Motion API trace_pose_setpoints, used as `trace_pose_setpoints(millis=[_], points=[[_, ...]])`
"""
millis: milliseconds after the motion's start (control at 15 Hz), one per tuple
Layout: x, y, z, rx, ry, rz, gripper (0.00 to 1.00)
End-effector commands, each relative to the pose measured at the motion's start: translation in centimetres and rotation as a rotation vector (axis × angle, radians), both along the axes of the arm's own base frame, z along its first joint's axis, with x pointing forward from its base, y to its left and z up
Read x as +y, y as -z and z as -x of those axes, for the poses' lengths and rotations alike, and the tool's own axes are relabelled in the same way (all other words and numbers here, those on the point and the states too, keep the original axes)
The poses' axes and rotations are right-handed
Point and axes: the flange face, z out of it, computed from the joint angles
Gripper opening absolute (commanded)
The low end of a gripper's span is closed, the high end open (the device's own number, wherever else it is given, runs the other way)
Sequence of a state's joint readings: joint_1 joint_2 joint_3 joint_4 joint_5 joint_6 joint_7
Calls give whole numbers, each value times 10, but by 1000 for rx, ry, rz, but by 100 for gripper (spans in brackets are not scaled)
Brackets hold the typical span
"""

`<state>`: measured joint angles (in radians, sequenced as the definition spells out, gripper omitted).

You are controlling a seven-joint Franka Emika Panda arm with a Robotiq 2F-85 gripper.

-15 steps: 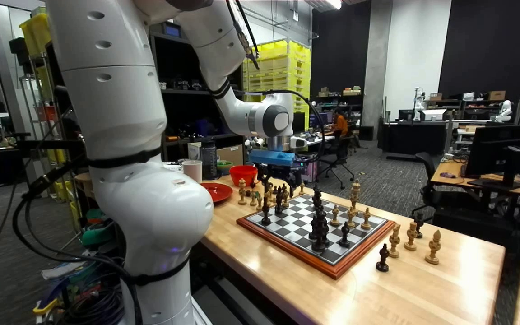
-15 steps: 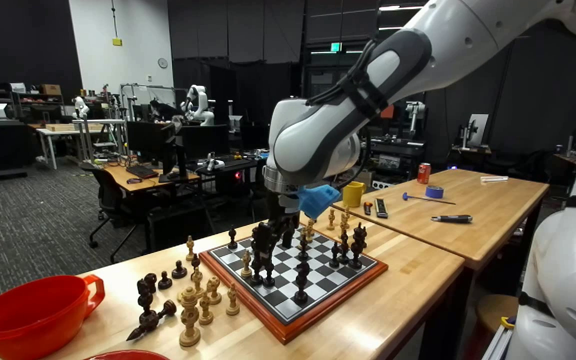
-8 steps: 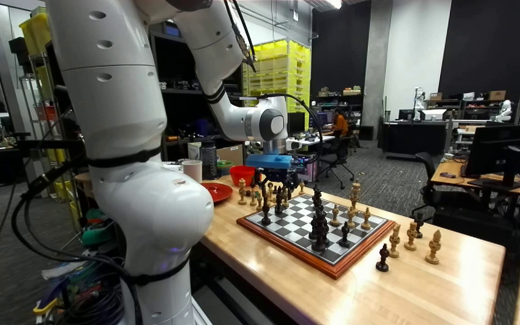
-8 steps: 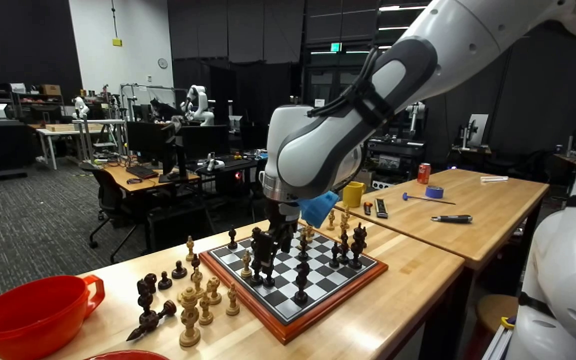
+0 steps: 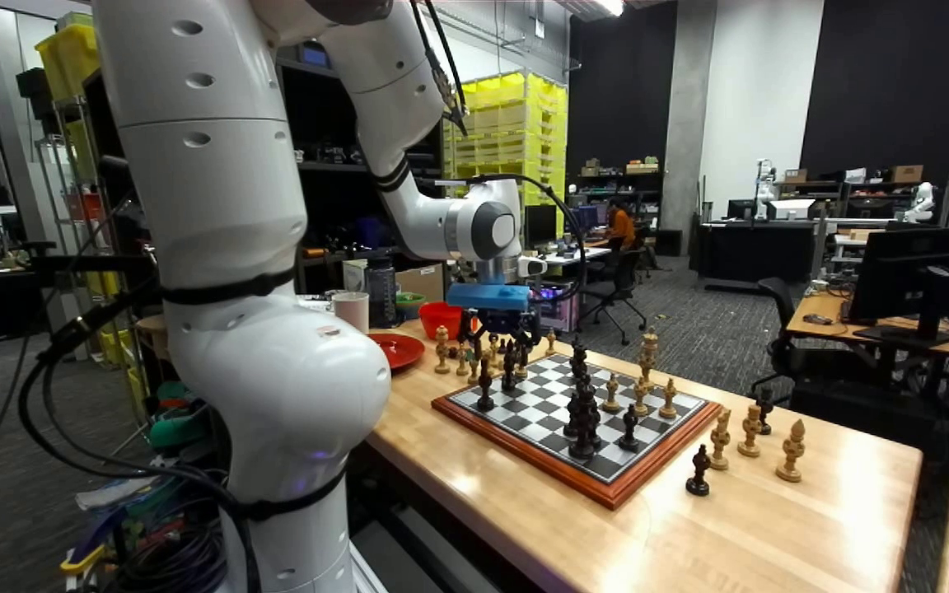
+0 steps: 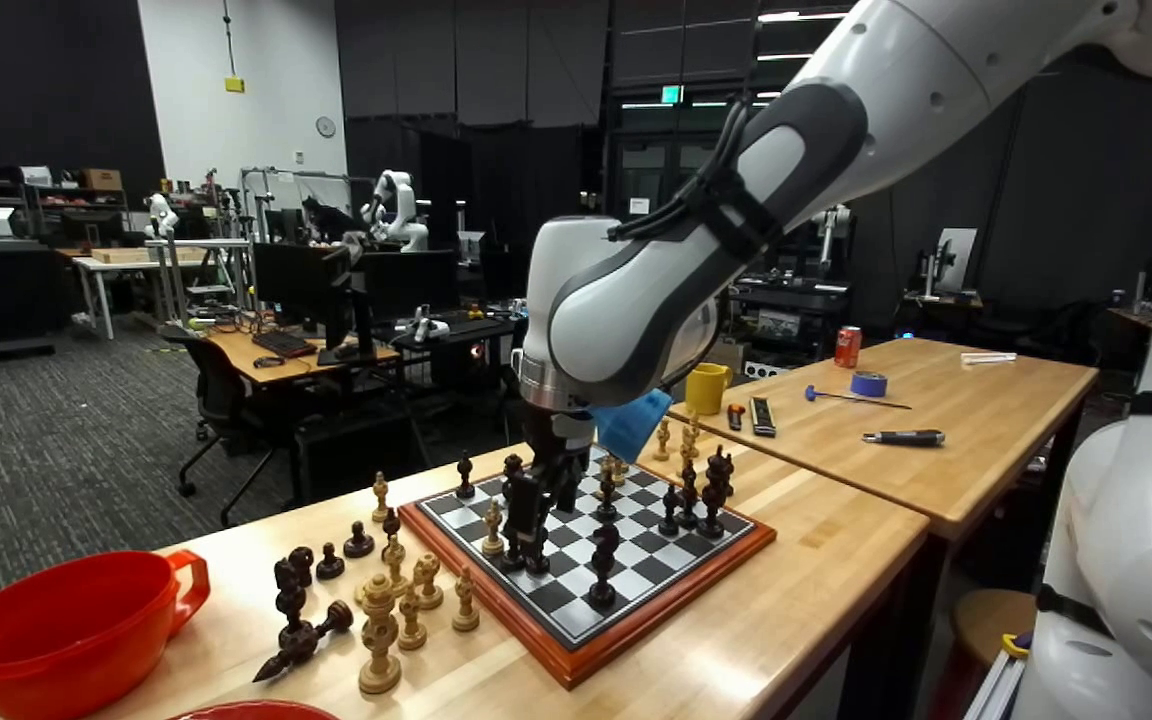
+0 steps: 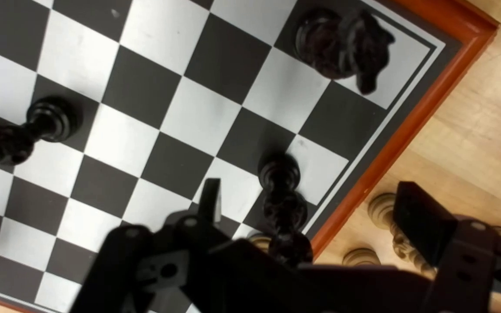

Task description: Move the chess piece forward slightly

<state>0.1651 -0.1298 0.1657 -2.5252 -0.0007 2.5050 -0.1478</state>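
The chessboard (image 5: 524,455) with a red-brown rim lies on the wooden table and holds several dark and light pieces. My gripper (image 7: 311,202) is open over the board's edge. In the wrist view a dark chess piece (image 7: 283,208) stands upright between the spread fingers, nearer the left one (image 7: 209,195); its top is partly hidden by the gripper. The gripper also shows in both exterior views (image 5: 499,338) (image 6: 546,505), above and around the tops of pieces. That dark piece appears under it (image 5: 509,375). A light piece is mostly hidden beside it (image 7: 261,240).
A dark knight-like piece (image 7: 342,48) stands near the board's corner. Several light pieces (image 6: 379,640) and dark pieces, one lying, stand off the board. A red bowl (image 6: 66,620) and red plate (image 5: 396,352) are close by. More dark pieces (image 5: 582,420) stand farther along the board.
My gripper has come down a little in both exterior views, tilting slightly. The chess pieces look unmoved.
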Motion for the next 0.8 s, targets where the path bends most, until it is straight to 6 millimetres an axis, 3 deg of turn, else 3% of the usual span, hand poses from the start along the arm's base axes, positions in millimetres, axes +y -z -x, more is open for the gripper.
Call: trace_pose_setpoints(millis=[0,667,733], points=[[7,2,-6,-5,2,2,100],[10,1,-24,-24,6,27,100],[11,2,-25,-22,5,31,87]])
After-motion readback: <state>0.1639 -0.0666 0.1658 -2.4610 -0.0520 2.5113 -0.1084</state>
